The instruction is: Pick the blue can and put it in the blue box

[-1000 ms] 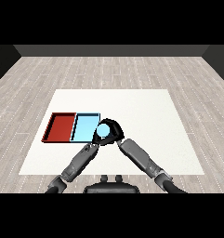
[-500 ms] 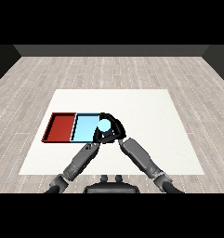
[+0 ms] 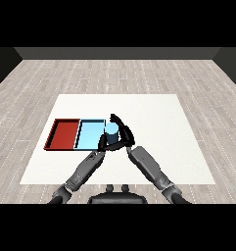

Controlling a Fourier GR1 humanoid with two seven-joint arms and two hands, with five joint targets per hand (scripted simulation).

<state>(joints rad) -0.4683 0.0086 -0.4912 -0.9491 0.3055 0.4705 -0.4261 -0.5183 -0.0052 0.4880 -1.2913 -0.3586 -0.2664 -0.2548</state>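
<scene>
The blue can (image 3: 111,131) stands upright just to the right of the light blue tray (image 3: 89,135). My right hand (image 3: 124,133) is open around the can, curling round it from the right and from behind. My left hand (image 3: 102,144) lies low just in front of the can on its left side, over the tray's near right corner, and partly overlaps the right hand. Whether the can rests on the table or hangs just above it does not show.
The red tray (image 3: 64,134) adjoins the light blue tray on its left. Both lie on the left half of the white table (image 3: 158,122). My two forearms cross the table's near edge and meet at the can.
The blue can has come upright in about the same spot, by the light blue tray's right edge. The left hand has stayed close beside it.
</scene>
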